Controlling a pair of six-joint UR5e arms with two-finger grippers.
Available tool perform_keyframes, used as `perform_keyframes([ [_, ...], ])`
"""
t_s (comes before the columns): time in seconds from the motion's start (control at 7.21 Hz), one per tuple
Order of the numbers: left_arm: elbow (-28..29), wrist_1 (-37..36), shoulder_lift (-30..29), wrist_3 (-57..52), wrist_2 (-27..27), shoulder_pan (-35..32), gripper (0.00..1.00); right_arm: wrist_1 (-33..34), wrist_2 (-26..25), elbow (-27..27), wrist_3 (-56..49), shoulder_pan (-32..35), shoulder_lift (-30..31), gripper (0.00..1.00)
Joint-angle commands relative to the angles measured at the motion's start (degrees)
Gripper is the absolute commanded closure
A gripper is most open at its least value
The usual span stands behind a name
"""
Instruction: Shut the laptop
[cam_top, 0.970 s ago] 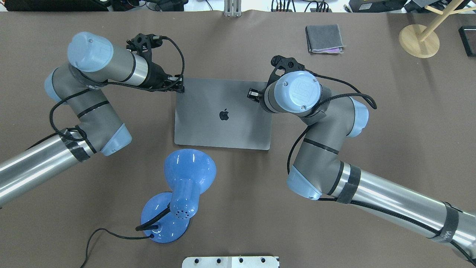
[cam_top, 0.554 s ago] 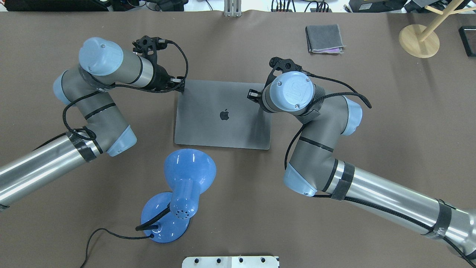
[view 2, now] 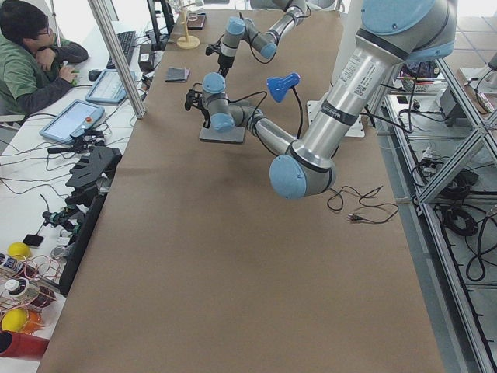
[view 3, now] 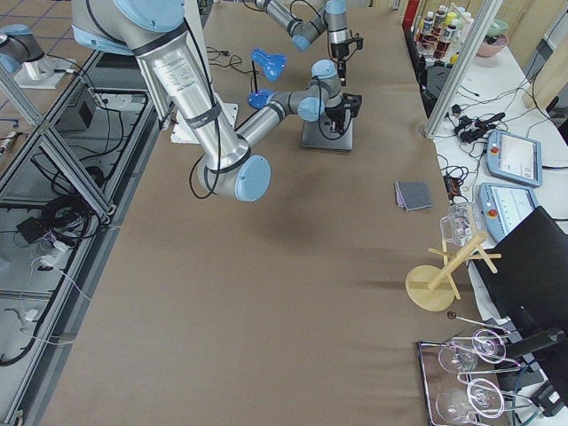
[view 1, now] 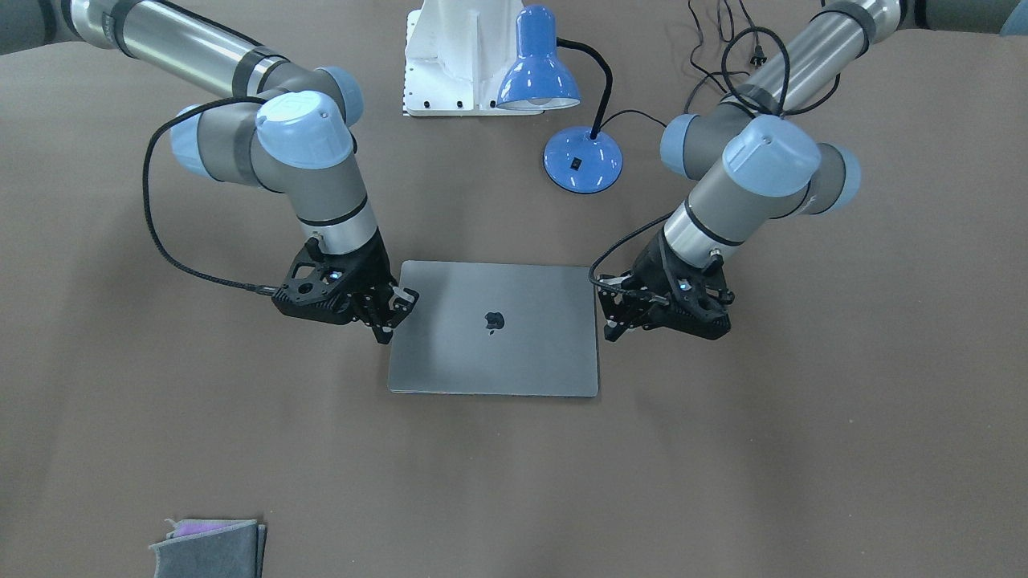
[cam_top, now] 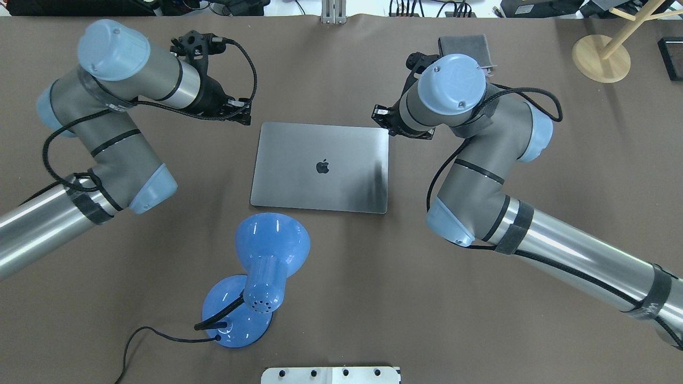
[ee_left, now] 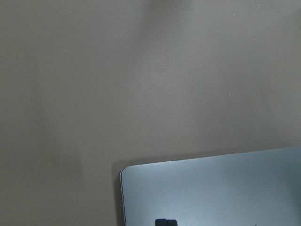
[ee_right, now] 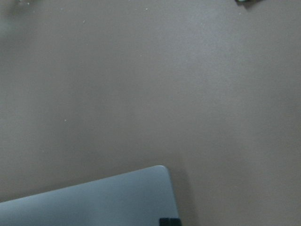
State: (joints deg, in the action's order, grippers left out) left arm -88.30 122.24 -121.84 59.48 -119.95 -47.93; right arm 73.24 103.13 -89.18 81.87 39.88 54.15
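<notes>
The laptop (cam_top: 320, 168) lies closed and flat on the brown table, grey lid up with the dark apple logo showing; it also shows in the front view (view 1: 494, 337). My left gripper (cam_top: 246, 118) hovers just off its far left corner, shut and empty (view 1: 608, 325). My right gripper (cam_top: 379, 113) hovers just off the far right corner, shut and empty (view 1: 391, 321). Each wrist view shows one lid corner (ee_left: 211, 188) (ee_right: 94, 197) with bare table beyond it.
A blue desk lamp (cam_top: 267, 256) with its cable stands near the laptop's front edge. A folded grey cloth (cam_top: 464, 45) lies at the far right, partly behind my right arm. A wooden stand (cam_top: 600, 57) is at the far right corner. An operator (view 2: 31, 62) sits beside the table.
Both grippers have moved off the lid's far corners: the left one outward to the left, the right one outward and farther away. The laptop's far edge has come down.
</notes>
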Motion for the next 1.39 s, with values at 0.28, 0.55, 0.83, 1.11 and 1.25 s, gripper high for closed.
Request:
perform_keyframes([
  [0.28, -22.9, -29.5, 13.9, -24.2, -4.2, -9.4, 0.01, 11.9, 12.8, -16.8, -26.7, 12.6, 15.1, 0.00],
  [0.55, -22.6, -31.5, 22.0, -45.7, -8.2, -20.4, 0.01, 12.3, 15.4, -26.3, -40.1, 19.6, 30.5, 0.00],
  [0.83, -18.0, -38.3, 25.1, -67.4, -11.3, -31.7, 0.01, 12.5, 24.6, -27.1, -54.2, 30.7, 40.2, 0.00],
  [1.11, -7.5, -40.1, 28.2, -85.7, -11.5, -42.8, 0.01, 12.5, 25.6, -23.9, -72.5, 39.7, 48.7, 0.00],
  [1.25, -4.5, -40.2, 29.9, -91.6, -11.3, -43.6, 0.01, 12.1, 25.4, -20.7, -77.4, 42.2, 51.2, 0.00],
])
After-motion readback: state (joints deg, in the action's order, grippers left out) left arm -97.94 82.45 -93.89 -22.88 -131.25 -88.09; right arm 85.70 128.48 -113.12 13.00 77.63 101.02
